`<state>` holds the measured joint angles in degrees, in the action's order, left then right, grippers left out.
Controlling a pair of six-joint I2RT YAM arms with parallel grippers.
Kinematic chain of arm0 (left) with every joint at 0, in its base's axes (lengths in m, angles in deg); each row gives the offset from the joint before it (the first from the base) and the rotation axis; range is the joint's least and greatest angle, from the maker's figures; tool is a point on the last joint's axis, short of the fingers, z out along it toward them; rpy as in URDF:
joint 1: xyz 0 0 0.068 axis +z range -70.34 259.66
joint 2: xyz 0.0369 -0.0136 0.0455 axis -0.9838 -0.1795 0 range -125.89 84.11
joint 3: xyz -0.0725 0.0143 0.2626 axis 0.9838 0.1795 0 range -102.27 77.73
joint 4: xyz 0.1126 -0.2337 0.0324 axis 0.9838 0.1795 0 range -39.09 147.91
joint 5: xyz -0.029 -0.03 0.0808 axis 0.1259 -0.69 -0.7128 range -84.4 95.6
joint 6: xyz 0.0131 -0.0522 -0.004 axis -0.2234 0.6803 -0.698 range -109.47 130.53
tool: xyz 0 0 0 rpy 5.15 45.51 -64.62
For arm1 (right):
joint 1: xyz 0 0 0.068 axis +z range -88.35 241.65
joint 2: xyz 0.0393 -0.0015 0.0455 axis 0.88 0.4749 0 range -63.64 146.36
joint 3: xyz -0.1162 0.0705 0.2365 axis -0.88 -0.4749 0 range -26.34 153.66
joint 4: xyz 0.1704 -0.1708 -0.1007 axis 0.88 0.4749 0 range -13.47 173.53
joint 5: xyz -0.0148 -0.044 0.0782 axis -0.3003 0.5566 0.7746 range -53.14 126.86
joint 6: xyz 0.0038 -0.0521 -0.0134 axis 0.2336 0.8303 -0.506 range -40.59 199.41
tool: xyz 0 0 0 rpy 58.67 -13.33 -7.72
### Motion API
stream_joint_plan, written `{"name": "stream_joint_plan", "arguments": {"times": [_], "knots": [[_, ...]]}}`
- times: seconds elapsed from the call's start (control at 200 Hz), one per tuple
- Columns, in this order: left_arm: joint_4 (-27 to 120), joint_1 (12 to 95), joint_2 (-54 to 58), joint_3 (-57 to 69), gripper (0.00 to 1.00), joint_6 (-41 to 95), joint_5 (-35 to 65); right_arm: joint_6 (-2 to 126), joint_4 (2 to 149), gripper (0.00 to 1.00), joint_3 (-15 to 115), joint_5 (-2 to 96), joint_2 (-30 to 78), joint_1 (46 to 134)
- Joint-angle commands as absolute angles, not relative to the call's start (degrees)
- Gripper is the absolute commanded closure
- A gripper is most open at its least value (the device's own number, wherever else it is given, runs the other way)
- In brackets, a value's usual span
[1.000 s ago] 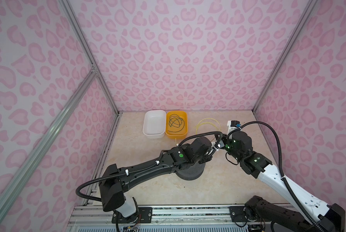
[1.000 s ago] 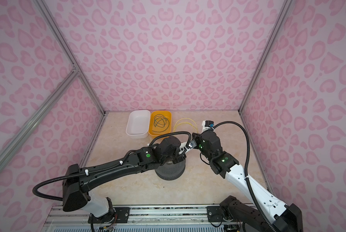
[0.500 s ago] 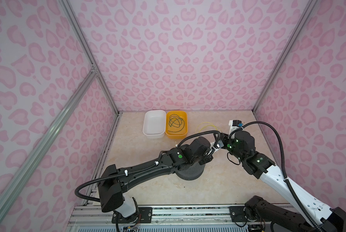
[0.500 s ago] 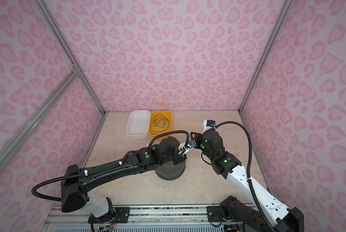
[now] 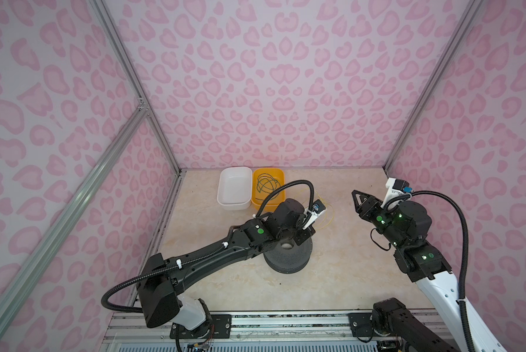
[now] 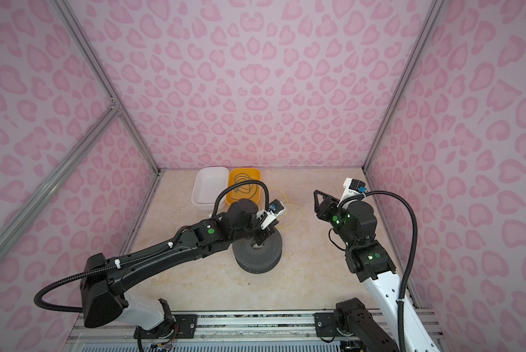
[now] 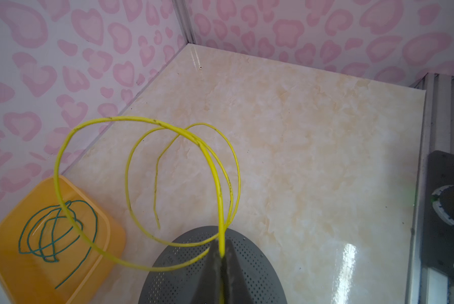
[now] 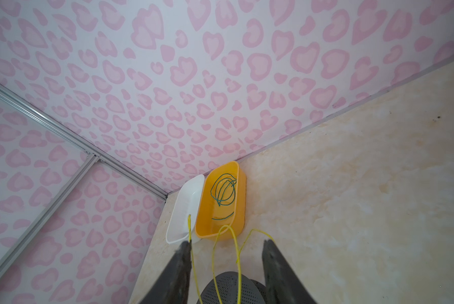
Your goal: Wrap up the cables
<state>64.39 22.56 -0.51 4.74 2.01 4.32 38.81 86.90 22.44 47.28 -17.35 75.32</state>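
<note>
**Wrapping the yellow cable: we're holding it up above the grey perforated spool [image 5: 287, 259].**
The left gripper [image 7: 222, 252] is clenching the yellow cable [image 7: 220, 210] well above the spool's top face. The rest is springing out in loose loops over the tabletop toward the orange tub [image 8: 242, 200], where the green cable [image 8: 222, 190] is lying coiled. The right gripper [image 8: 226, 243] is standing off to the side, jaws released and holding nothing. We're thinking the regrasp should go on the nearest loop, close to the pinch, then we're feeding turns under light tension. The wire looks springy, so slack will likely be popping off.
</note>
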Motion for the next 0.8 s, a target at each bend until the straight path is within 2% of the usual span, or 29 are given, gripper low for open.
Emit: {"name": "stream_joint_plan", "arguments": {"times": [0.0, 0.175, 0.43, 0.61, 0.715, 0.795], "knots": [[60.46, 22.96, 1.25, 4.73, 0.96, 4.36, 7.97, 35.54, 83.37, 0.54, 19.76, 54.22, -16.12, 75.07], [60.66, 23.08, 1.67, 4.21, 0.96, 4.54, 8.23, 31.34, 76.30, 0.53, 17.16, 59.97, -12.21, 76.03], [60.67, 23.06, 1.49, 3.28, 0.97, 4.47, 8.71, 29.56, 71.61, 0.54, 16.73, 61.66, -7.60, 78.23], [60.70, 23.06, 1.47, 2.98, 0.97, 4.20, 8.61, 29.67, 70.99, 0.63, 16.82, 61.82, -5.39, 79.53], [60.71, 23.06, 1.58, 2.95, 0.97, 4.11, 8.59, 29.22, 70.38, 0.74, 16.43, 61.69, -4.79, 79.89], [60.65, 23.10, 1.90, 3.20, 0.97, 3.95, 8.36, 29.36, 70.42, 0.87, 16.47, 61.10, -4.96, 79.93]]}}
